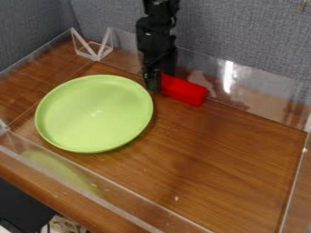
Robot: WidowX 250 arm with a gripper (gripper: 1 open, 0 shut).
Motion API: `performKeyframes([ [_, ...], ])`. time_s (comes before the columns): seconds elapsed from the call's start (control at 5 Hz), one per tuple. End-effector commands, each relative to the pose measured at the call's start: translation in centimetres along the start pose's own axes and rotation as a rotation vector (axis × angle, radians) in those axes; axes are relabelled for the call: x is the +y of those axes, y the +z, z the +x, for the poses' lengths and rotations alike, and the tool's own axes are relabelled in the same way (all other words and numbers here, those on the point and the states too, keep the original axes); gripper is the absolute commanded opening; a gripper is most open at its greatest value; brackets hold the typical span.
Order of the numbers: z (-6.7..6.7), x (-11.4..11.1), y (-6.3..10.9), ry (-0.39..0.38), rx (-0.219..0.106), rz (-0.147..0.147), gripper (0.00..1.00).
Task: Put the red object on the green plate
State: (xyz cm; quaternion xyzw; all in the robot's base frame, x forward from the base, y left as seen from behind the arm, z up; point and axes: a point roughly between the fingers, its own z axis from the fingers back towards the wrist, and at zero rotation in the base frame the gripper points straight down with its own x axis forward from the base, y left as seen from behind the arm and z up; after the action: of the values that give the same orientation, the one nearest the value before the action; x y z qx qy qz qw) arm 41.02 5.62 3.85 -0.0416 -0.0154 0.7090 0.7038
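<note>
1. Step in hand, as judged: the grasp is being set up; the placing is not yet being done.
2. The red rectangular block [184, 90] is lying on the wooden bench [225, 150], beyond and to the image-right of the round lime-green plate [95, 113]. It is being seen just beside the plate, not on it.
3. The black robot hand [157, 76] is being held low at the block's image-left end. Its jaws are standing wide, as far as is being made out. No lift is being seen; whether the block is being touched cannot be told, dark fingers being lost against dark parts.
4. Next move, as judged: the fingers are already astride the block, across its narrow width, and are needing to be closed before any lifting.
5. After that, a short carry towards the plate is being called for, with enough height for the raised rim to be cleared, then a release over the middle.
6. Risk being noted: with the hold being sought so near one end, the free end may be left sagging or swinging.
</note>
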Motion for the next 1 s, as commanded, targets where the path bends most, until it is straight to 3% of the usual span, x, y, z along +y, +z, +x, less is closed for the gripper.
performKeyframes([
  [0.0,-1.1,-1.1,-0.2,-0.044,0.001,-0.025,0.0],
  [0.4,-0.1,-0.8,4.2,-0.027,0.03,-0.05,0.0],
  [0.6,0.6,-0.5,7.4,-0.014,0.058,-0.074,0.0],
  [0.8,0.7,0.7,10.1,-0.034,0.057,-0.122,0.0],
])
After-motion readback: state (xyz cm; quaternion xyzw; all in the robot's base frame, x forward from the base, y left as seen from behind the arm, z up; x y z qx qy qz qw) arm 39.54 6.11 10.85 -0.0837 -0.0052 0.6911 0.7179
